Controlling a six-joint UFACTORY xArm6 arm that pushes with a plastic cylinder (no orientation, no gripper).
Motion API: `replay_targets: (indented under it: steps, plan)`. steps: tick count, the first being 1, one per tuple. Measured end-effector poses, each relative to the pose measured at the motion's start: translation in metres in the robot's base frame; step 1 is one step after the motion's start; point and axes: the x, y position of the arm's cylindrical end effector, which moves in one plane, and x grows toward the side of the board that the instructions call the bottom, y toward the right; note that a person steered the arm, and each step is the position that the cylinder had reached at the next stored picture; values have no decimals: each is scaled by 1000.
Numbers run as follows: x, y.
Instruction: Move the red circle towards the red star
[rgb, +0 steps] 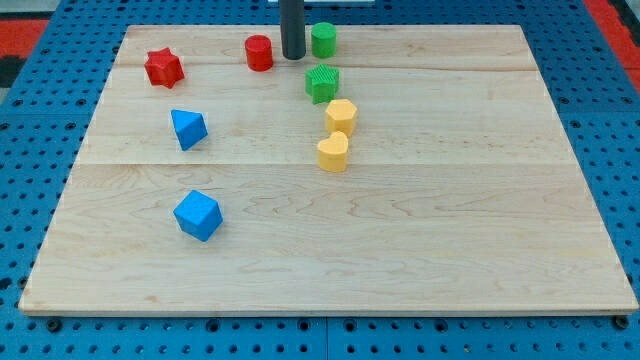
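My tip (292, 57) stood near the view's top edge of the wooden board (480, 230), planted between two blocks. Being a plain dark rod, it had nothing to open or close and held nothing; it only rested on the surface.

The red circle (259, 52) lay just to the view's left of my tip, close beside it, though whether the two touched could not be told. On the other side, just to the view's right of the tip and slightly higher in the view, sat the green circle (323, 39), also close.

The red star (163, 67) lay well to the view's left of the red circle, a little lower, near the board's left edge. Bare wood showed between the two red blocks.

Below the tip, toward the view's bottom, a green block (323, 82) of ridged outline sat nearby. Under it came a yellow block (341, 116) and then a yellow heart (333, 153), the two nearly touching.

On the left side, a blue triangle (188, 128) sat below the red star, and a blue cube (197, 215) lay lower down.
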Motion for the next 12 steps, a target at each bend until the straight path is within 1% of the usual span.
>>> replay_targets:
  steps: [1, 2, 3, 6, 7, 8, 9, 10, 11, 12]
  plan:
    - [-4, -20]
    - [-6, -20]
    - [1, -20]
    - [-35, -25]
    - [-37, -18]
    - [-26, -27]
    - [-4, -25]
    - [-3, -66]
    - [-10, -88]
    - [-19, -89]
